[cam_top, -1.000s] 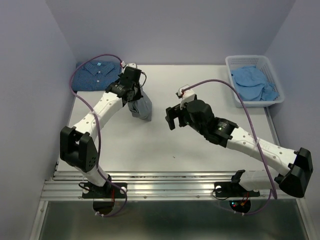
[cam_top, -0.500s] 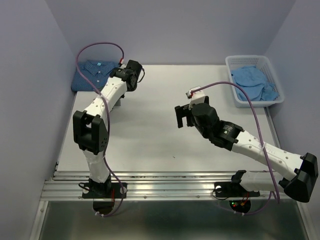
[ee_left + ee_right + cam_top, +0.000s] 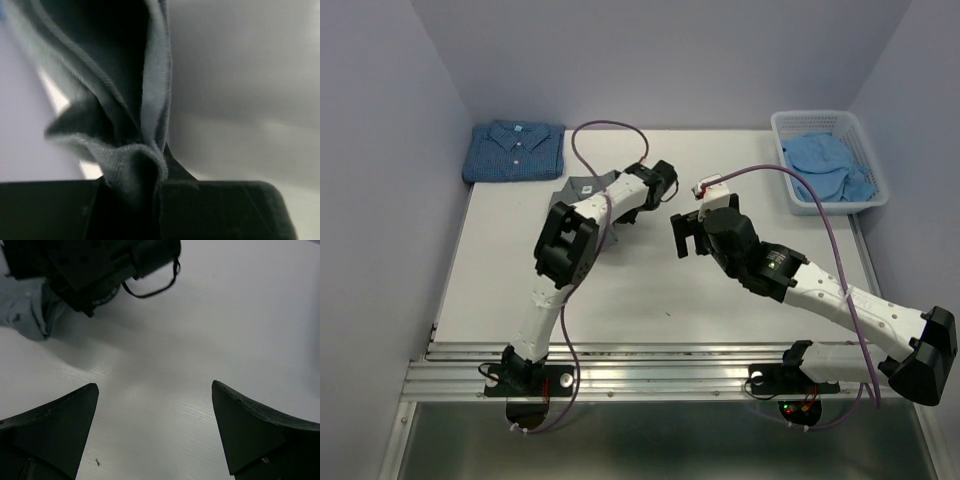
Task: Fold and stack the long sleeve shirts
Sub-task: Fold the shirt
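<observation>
Left gripper [image 3: 150, 200] is nearly closed, pinching a bunched fold of the grey shirt [image 3: 586, 188]. The rest of the cloth trails back from the jaws under the forearm and lies on the table [image 3: 620, 310]. In the last second this arm came down to the right of the folded dark blue dotted shirt [image 3: 515, 150], bringing the grey one along. That reads as laying grey out for folding; no stacking yet. Right gripper [image 3: 682, 235] sits just beside it on the right, jaws wide and empty, hardly shifted. Pale blue shirt [image 3: 825, 165] is well off to the right in the white basket [image 3: 778, 125], untouched.
</observation>
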Robot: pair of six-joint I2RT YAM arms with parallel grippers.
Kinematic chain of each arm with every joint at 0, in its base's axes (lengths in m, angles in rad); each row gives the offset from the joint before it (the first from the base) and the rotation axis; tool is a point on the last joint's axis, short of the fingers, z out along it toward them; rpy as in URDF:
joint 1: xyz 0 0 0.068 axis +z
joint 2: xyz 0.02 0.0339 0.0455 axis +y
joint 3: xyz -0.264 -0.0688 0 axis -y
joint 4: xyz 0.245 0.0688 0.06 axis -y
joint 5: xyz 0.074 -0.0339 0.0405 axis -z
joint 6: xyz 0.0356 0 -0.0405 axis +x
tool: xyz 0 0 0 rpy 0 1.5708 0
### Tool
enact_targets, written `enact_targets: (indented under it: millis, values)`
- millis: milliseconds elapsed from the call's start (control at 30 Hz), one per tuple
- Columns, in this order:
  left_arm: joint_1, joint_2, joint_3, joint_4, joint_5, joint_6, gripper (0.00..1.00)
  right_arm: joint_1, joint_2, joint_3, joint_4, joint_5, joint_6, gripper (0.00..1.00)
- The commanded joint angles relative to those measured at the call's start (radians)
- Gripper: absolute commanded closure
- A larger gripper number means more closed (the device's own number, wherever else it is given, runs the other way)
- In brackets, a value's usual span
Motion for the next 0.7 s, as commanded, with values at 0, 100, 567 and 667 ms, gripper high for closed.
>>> enact_targets:
  millis: [0, 100, 567, 667]
  values:
    - [-0.088, 0.043, 0.12, 0.076, 0.16, -0.048, 1.0, -0.006, -0.038, 0.012, 0.008, 0.009, 0.001, 0.0]
    - [-0.119, 0.086, 0.255, 0.128, 0.371, -0.088, 0.32, -0.006, -0.057, 0.015, 0.009, -0.019, 0.004, 0.0]
    - [-0.11, -0.111, 0.209, 0.426, 0.907, -0.118, 0.01, -0.006, -0.249, 0.01, -0.015, -0.256, 0.021, 0.0]
    - [-0.075, -0.194, 0.176, 0.435, 0.863, -0.115, 0.01, -0.006, -0.287, 0.01, -0.012, -0.273, 0.038, 0.0]
